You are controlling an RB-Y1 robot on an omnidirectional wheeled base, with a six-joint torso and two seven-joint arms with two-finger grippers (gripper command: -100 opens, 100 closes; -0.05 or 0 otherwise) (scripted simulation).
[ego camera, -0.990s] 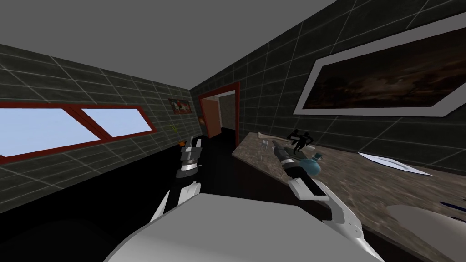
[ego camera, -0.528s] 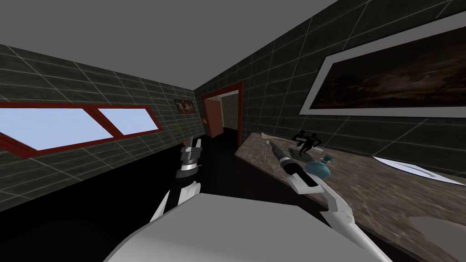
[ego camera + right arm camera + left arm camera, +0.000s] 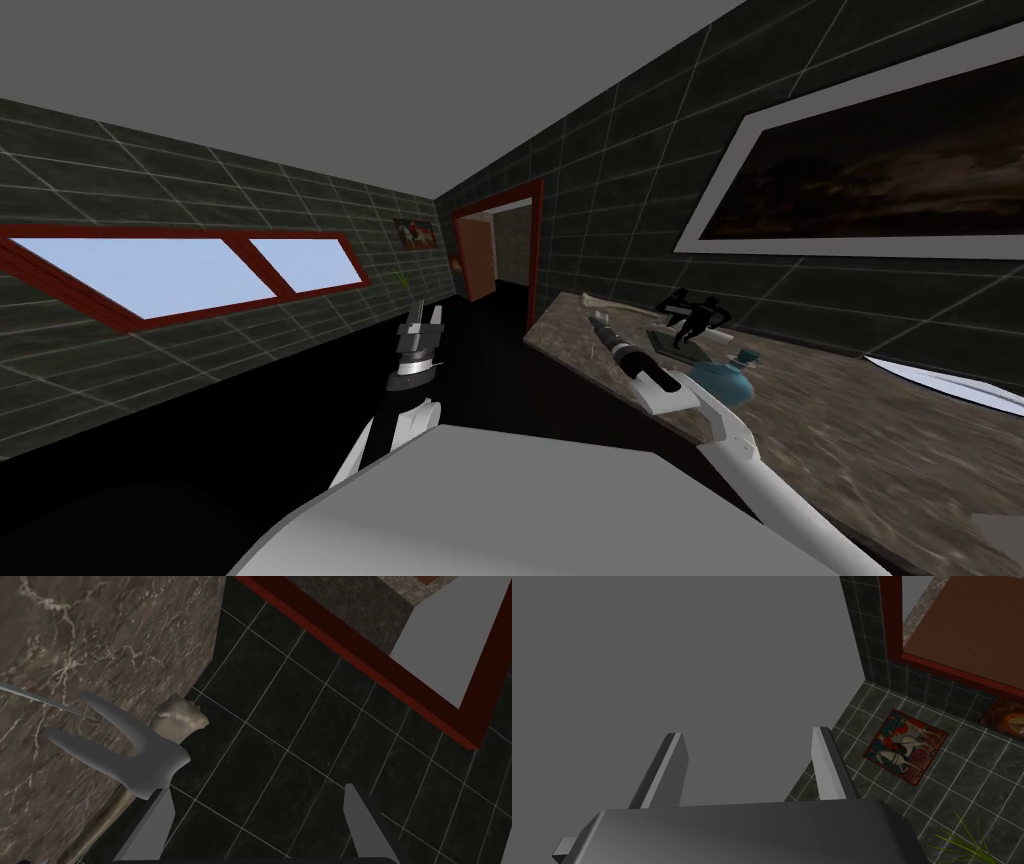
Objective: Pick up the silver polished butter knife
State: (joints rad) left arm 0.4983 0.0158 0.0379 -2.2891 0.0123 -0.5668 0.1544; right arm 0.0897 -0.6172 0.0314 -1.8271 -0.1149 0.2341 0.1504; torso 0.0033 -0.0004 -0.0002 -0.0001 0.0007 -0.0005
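– Right gripper (image 3: 258,788), both blades spread wide, arm stretched out over the far end of a brown marble counter (image 3: 850,450) along the rm's right wall. Gap btwn the blades frames dark tile.

– Where's the butter knife (image 3: 40,701)?

– Lying on the marble near that far end. From the wrist cam it reads as a thin silver sliver, nearly edge-on. Its tip sits close to the prongs of a grey two-pronged piece (image 3: 145,763), whose stem is just beside one of the gripper's blades. Knife itself is apart from both blades, untouched.

– What else is at that end?

– Pale, bone-like piece (image 3: 181,718) along the counter's far edge, right next to the pronged piece. Nearer along the counter, just right of the arm: a black figurine (image 3: 692,316) on a flat base, then a round blue flask (image 3: 730,380), nearer still and close beside the forearm.

– And the other arm?

– Left gripper (image 3: 420,318) is held up well left of the counter, over black floor, blades likewise apart and gripping nothing. Red door frame (image 3: 536,250) stands in the far wall, btwn the two grippers as the head cam has it.
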